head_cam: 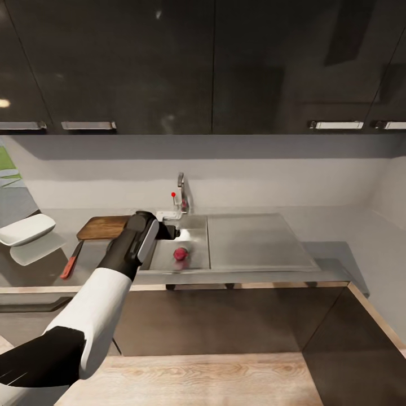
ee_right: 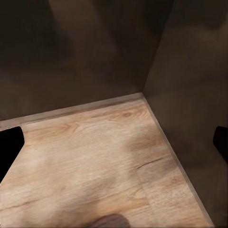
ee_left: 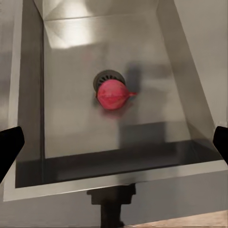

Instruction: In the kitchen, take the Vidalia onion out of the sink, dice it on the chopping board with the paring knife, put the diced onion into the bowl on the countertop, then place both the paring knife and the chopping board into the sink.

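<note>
The pinkish-red Vidalia onion (head_cam: 180, 254) lies on the floor of the steel sink (head_cam: 169, 260), right by the round drain (ee_left: 109, 78). In the left wrist view the onion (ee_left: 113, 94) sits well beyond my left gripper (ee_left: 114, 145), which is open with its dark fingertips (ee_left: 9, 148) spread wide. My left gripper (head_cam: 169, 230) hovers over the basin's back left, above the onion. The brown chopping board (head_cam: 104, 227) lies left of the sink, with the red-handled paring knife (head_cam: 71, 260) in front of it. A white bowl (head_cam: 27, 229) rests at the far left. My right gripper (ee_right: 114, 145) is open over the wooden floor.
A chrome tap (head_cam: 181, 194) with a red knob stands behind the basin. A flat steel drainboard (head_cam: 256, 241) extends right of it on the light grey countertop (head_cam: 338, 254). Dark wall cabinets (head_cam: 214, 67) hang overhead. Dark base cabinets (ee_right: 85, 52) meet the wooden floor (ee_right: 95, 161).
</note>
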